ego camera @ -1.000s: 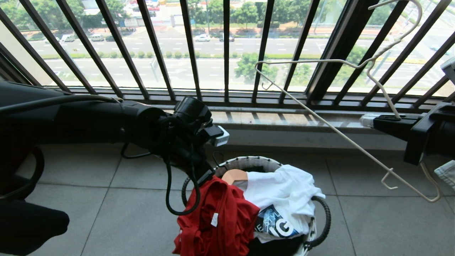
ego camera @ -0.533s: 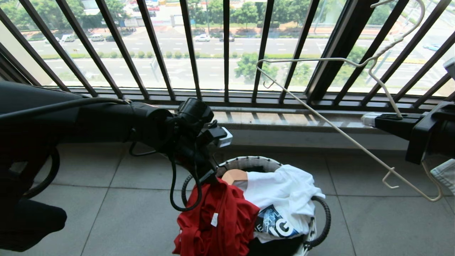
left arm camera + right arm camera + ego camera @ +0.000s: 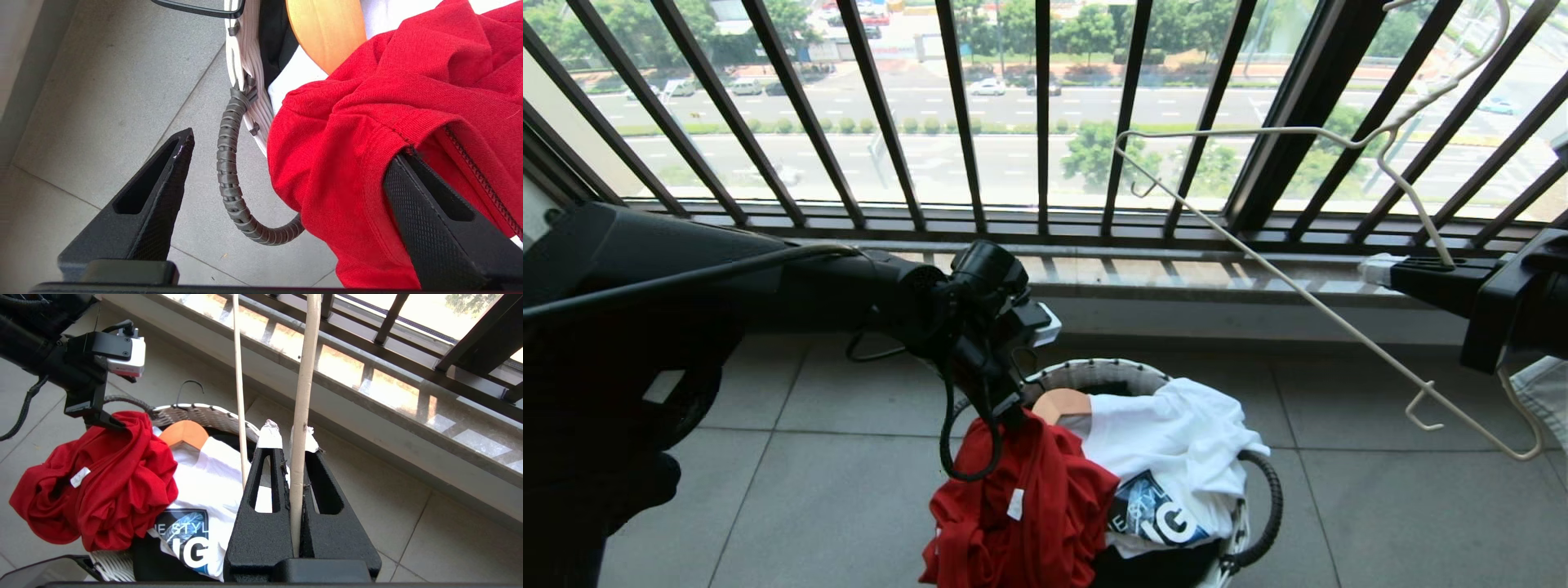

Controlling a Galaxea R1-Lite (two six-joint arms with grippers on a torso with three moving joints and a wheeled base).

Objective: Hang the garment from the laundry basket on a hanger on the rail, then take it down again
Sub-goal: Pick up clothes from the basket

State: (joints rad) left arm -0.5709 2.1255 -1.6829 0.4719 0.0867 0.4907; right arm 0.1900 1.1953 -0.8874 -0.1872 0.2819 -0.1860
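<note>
The garment (image 3: 1021, 506), a crumpled red T-shirt, is draped over the near-left rim of the laundry basket (image 3: 1094, 369) on the floor. My left gripper (image 3: 1006, 411) is at the shirt's top edge. In the left wrist view that gripper (image 3: 292, 149) is open wide, with the red hem (image 3: 367, 134) lying over one fingertip (image 3: 408, 183) and the basket's dark handle (image 3: 229, 163) between the jaws. Off to the right, my right gripper (image 3: 1376, 269) is shut on the thin white hanger (image 3: 1258, 261) and holds it up, tilted, before the window. The rail is out of view.
A white printed T-shirt (image 3: 1176, 441), a light-wood hanger (image 3: 1060, 403) and dark cloth (image 3: 1160, 567) fill the basket. The dark barred window railing (image 3: 1045, 122) and stone sill (image 3: 1176, 273) close off the far side. Grey floor tiles (image 3: 809, 490) lie around the basket.
My left gripper has opened, and it has shifted slightly right and down toward the basket. The red shirt stays draped on the rim. The hanger has barely moved.
</note>
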